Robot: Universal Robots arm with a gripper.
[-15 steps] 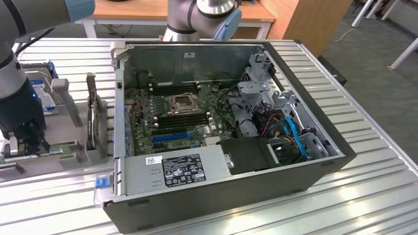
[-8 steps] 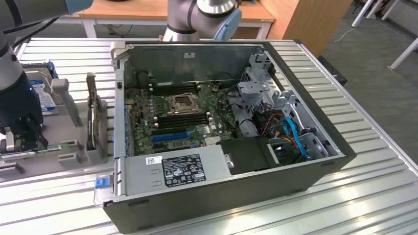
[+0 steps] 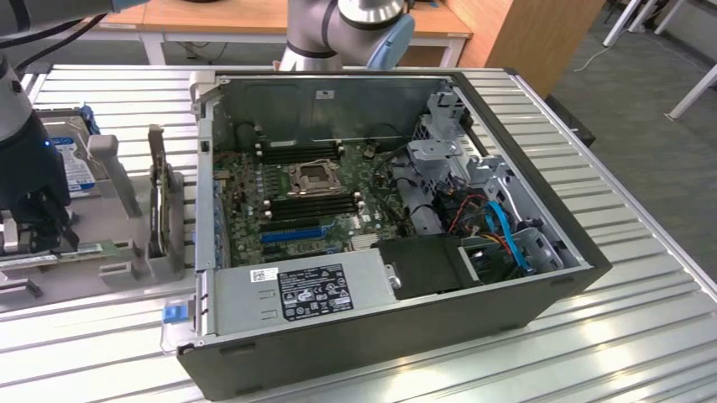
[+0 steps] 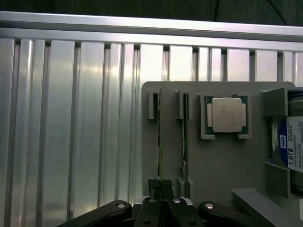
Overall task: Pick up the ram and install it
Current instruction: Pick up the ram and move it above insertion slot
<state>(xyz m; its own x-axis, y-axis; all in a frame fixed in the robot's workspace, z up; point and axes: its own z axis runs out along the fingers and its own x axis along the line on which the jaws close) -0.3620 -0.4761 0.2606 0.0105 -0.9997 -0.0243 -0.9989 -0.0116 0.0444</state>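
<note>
The ram [image 4: 159,137] is a thin green stick held on edge just above its slot in the grey parts tray [image 4: 222,165]. A second green stick [image 4: 183,137] stands in the slot beside it. My gripper [image 4: 160,183] is down at the near end of the first stick, its two black fingers shut on that edge. In the exterior view my gripper [image 3: 36,239] hangs over the tray at the exterior view's left, with the ram [image 3: 79,252] showing as a green strip under it. The ram has been lifted out of its slot.
An open computer case [image 3: 538,252] lies on the slatted metal table, motherboard up, with long black memory slots [image 3: 319,201] beside the processor socket [image 3: 314,176]. The tray also holds a processor chip [image 4: 226,115], a hard drive [image 4: 291,146] and an upright card [image 3: 163,201].
</note>
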